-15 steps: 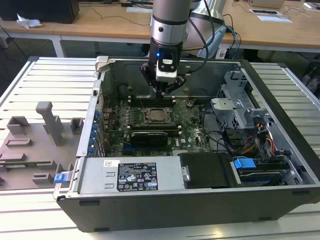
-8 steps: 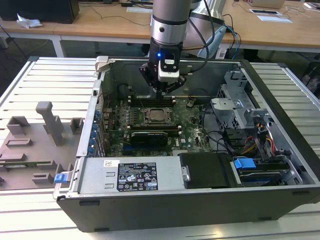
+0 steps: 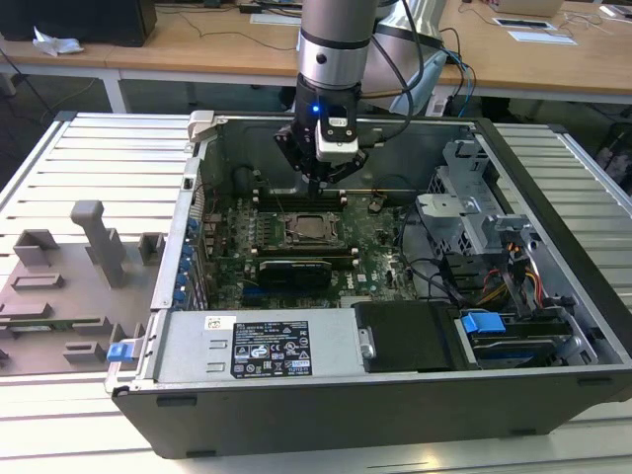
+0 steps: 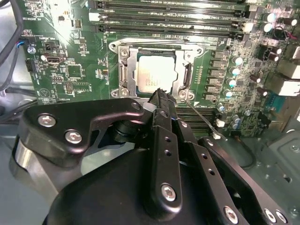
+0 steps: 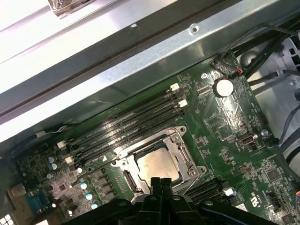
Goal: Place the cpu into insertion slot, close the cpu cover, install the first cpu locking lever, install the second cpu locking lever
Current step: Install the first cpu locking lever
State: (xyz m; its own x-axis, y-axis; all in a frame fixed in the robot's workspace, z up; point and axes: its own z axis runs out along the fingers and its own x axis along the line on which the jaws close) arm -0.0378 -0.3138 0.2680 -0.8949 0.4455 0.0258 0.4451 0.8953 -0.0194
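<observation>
The end effector (image 4: 161, 93) hangs clenched and empty just above the cover (image 4: 131, 65), shut around the seated cpu (image 4: 157, 70) in the middle of the board (image 4: 70, 70); the loose wire lever (image 4: 201, 119) beside it likely wants a steady downward push, hooked home clear of the cpu.

Lit brightly and evenly from above. Glaring pale on the metal case wall (image 5: 140, 70) beyond the gripper (image 5: 161, 182), glinting softly off the cpu (image 5: 158, 165) just ahead of it, shadowed beneath.
</observation>
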